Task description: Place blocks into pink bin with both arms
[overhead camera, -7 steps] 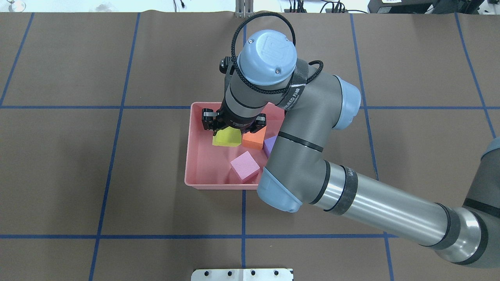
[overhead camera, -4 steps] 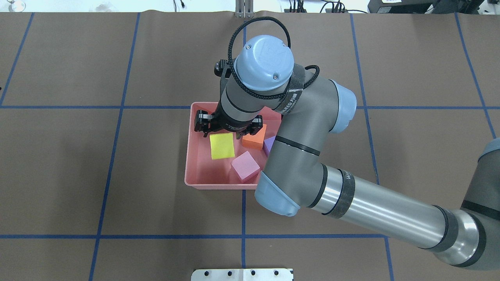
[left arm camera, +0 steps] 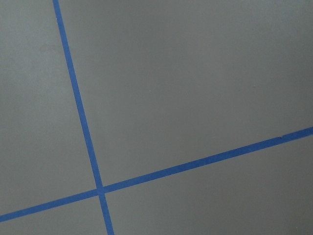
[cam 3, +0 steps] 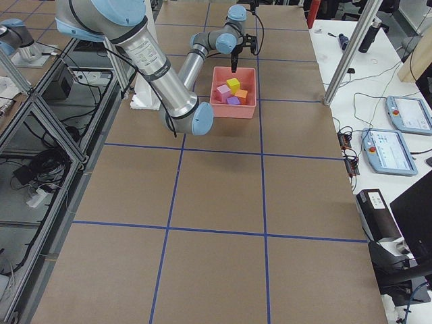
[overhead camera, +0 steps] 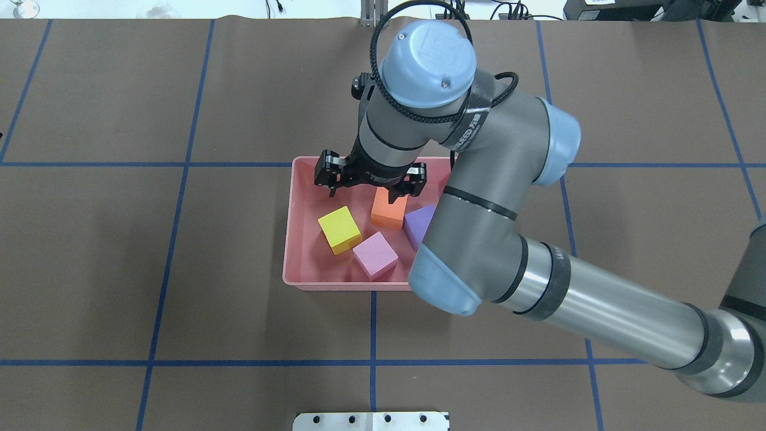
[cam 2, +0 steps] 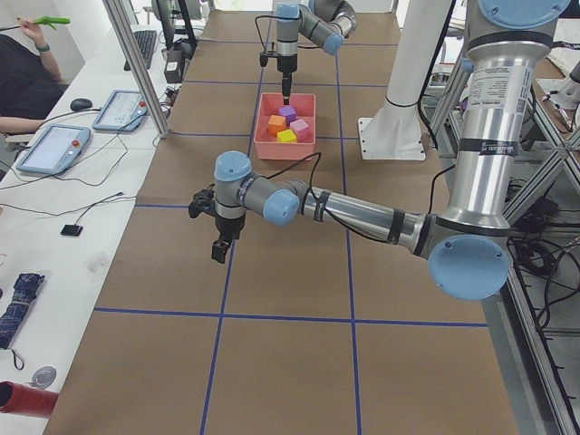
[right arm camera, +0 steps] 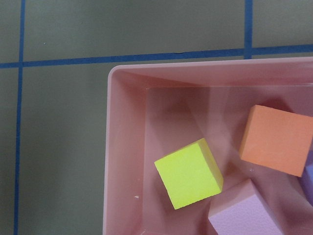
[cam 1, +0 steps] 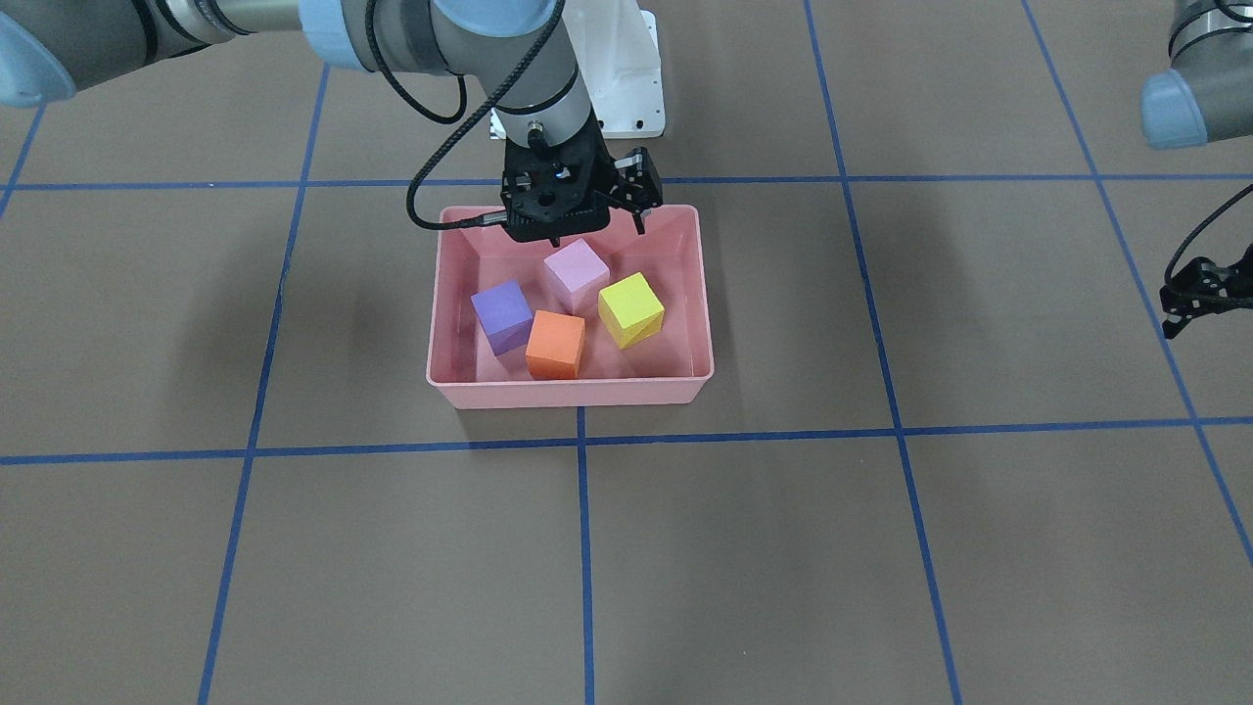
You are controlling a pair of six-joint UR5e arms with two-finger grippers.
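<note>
All the blocks lie in the pink bin (overhead camera: 291, 239): yellow (overhead camera: 339, 230), pink-lilac (overhead camera: 375, 255), orange (overhead camera: 388, 211) and purple (overhead camera: 419, 224), the purple one partly under my right arm. My right gripper (overhead camera: 371, 184) is open and empty above the bin's far side, just above the orange block. The front view shows the bin (cam 1: 568, 392), the yellow block (cam 1: 630, 309) and this gripper (cam 1: 578, 220). The right wrist view looks down on the yellow block (right arm camera: 189, 173). My left gripper (cam 1: 1199, 294) hangs far from the bin over bare table; its jaws are open.
Blue tape lines (overhead camera: 372, 323) cross the brown table cover. The white metal base (overhead camera: 371, 421) sits at the table's near edge. My right arm's forearm (overhead camera: 598, 311) stretches over the table right of the bin. An operators' bench with tablets (cam 2: 54, 145) runs along the far side.
The yellow block left my right gripper's fingers and now lies in the bin, turned a little. The right gripper has risen and shifted to the right, toward the bin's far wall.
</note>
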